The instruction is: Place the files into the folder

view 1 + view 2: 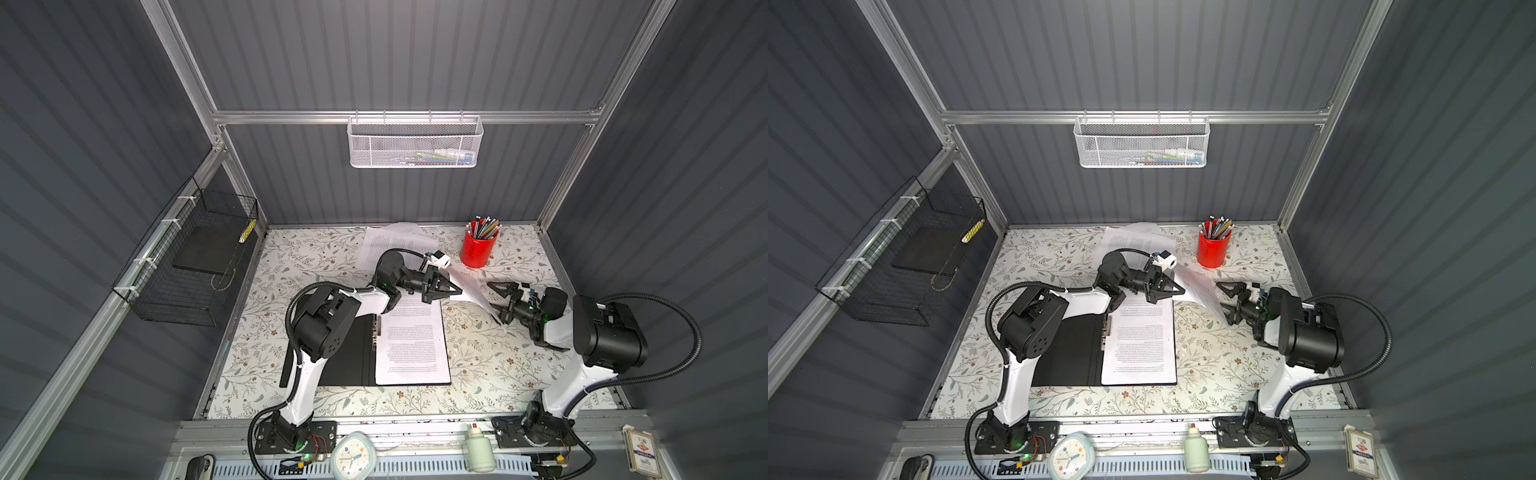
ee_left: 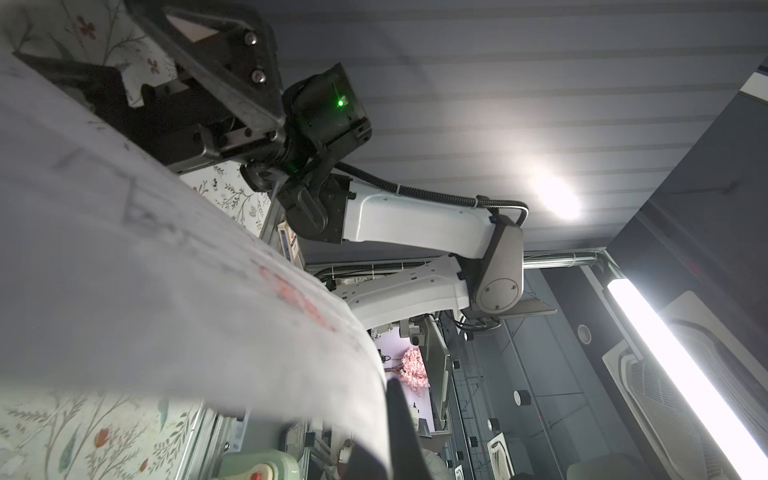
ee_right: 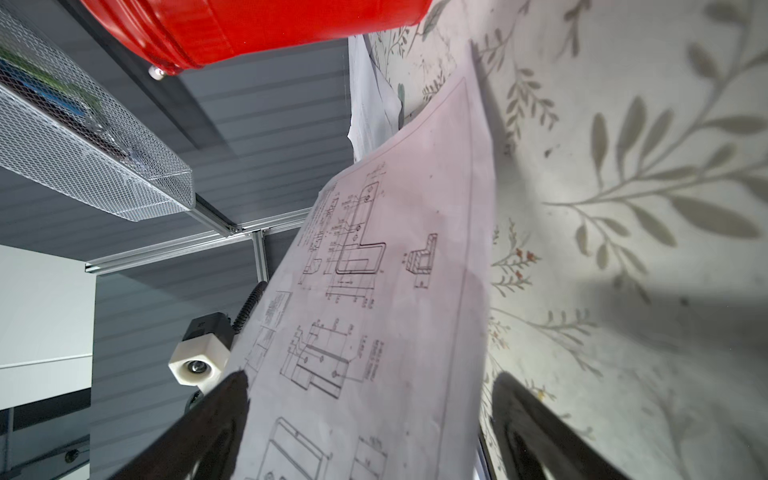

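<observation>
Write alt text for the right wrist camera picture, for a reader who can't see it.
A white sheet of technical line drawings stands close to the camera, passing between the spread black fingers of the right gripper. Around it are a flowered tabletop, a red cup, a white mesh basket and a small white camera.

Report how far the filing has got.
Done: one white printed text sheet lies in the open black-lined folder. In hand: the left tool is shut on the white line-drawing sheet, held clear of the floral tabletop; the right tool stands open astride its edge. Left: the loose white sheets at the tabletop's far edge.
</observation>
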`<state>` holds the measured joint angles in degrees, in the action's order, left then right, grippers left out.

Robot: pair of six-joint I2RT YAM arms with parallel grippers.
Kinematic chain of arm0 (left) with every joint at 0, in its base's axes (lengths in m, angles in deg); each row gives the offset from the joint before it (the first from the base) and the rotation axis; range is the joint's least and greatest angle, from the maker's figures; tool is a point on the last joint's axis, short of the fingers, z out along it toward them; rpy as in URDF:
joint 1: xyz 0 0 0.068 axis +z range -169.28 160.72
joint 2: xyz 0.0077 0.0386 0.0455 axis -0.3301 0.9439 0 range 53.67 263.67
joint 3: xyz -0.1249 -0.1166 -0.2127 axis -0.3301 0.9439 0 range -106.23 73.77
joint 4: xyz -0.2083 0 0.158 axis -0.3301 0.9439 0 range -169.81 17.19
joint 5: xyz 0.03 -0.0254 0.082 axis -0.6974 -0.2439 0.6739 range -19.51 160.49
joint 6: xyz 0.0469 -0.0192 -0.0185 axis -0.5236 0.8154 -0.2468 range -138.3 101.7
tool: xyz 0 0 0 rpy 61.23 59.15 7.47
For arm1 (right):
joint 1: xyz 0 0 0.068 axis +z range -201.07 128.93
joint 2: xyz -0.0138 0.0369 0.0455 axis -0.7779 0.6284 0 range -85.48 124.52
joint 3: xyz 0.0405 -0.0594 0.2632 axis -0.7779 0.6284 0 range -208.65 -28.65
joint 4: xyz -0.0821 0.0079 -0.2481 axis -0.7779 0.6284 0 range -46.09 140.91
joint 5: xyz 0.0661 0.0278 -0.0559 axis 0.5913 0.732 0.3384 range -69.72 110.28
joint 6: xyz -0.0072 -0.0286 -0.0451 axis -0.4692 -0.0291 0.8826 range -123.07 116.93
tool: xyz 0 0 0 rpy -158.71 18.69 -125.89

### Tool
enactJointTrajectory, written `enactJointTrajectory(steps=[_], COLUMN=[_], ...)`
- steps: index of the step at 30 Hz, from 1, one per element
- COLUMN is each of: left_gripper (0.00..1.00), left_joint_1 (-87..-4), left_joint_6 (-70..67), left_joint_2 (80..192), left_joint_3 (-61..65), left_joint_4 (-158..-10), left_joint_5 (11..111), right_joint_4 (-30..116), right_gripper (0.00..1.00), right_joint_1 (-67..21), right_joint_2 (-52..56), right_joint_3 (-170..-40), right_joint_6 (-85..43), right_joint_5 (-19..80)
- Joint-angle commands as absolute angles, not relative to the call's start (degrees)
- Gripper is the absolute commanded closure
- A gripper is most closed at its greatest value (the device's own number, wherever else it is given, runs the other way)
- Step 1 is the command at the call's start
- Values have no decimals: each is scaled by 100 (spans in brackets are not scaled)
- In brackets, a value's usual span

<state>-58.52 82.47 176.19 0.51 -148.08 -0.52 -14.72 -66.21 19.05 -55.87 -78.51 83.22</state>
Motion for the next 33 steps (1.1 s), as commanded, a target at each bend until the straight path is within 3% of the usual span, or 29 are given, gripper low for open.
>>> enactJointTrajectory(steps=[1,9,24,33], left_gripper=[100,100,100,100], left_joint_1=[-5812,-5787,-5594,-5593], left_joint_6=[7449,2372,794,774], left_joint_2=[17366,16833,16874,16848], left_joint_3=[361,-440,-606,-433], left_joint_4=[-14024,-7399,-5120,-5117], left_joint_5=[-247,187,614,658], right_joint_4=[-1912,-1925,-1096,763], right_gripper=[9,17,25,43], right_joint_1=[-6518,-6431,-6386,-6256], right_joint_2=[2001,2081,2117,1614], right_joint_3=[-5717,-5794,-5918,-6198], right_joint_6=[-7817,-7783,-7081,-5874], right_joint_5=[8493,8497,8469,8100])
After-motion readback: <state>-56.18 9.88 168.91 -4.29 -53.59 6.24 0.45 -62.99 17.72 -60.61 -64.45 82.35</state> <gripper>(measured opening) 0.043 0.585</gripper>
